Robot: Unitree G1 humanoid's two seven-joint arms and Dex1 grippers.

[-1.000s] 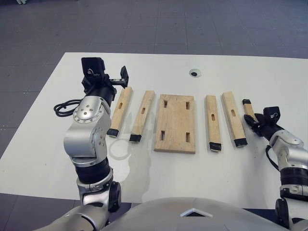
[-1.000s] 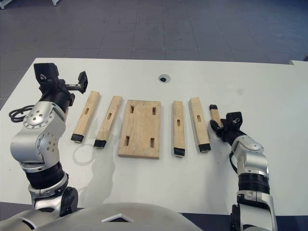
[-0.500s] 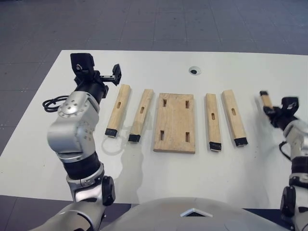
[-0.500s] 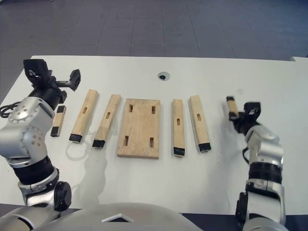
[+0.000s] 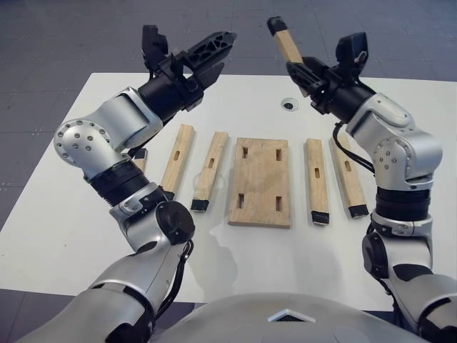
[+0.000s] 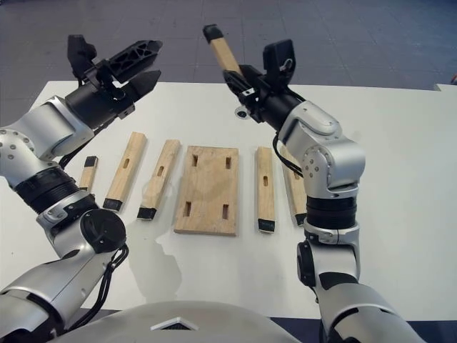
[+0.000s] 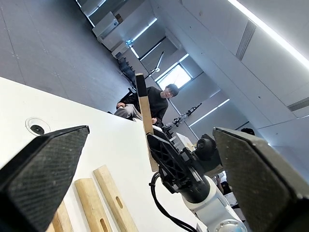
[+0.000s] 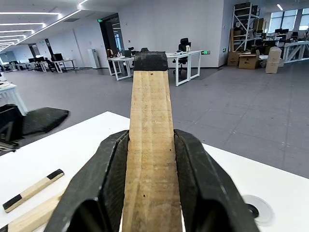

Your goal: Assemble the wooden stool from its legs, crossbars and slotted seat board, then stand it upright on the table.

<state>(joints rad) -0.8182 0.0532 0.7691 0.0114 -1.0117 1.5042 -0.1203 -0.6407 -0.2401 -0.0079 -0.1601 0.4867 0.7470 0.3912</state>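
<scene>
While both arms hang raised above the bench [image 5: 285,257], I see the right pincer [image 5: 300,68] clamped on a short crossbar [image 5: 285,41], its two fingers pressed against the wood's opposite sides. The crossbar is up in the air, tilted, its dark-capped end pointing up and away from me. My left pincer [image 6: 153,61] is held at about the same height, well apart from the crossbar, with its fingers spread apart and nothing between them.

Down on the bench the slotted seat board [image 5: 260,182] lies flat in the middle, four slots showing near its corners. Two legs lie to its left, the outer one [image 5: 177,161] and the inner one [image 5: 211,170], and two more to its right, the inner [image 5: 315,179] and the outer [image 5: 347,175]. Each leg has one slot and a dark cap on its near end. A second crossbar [image 6: 87,171] lies flat just left of the outer left leg. Beyond the board I see a round cable hole [image 5: 288,106] in the bench top
</scene>
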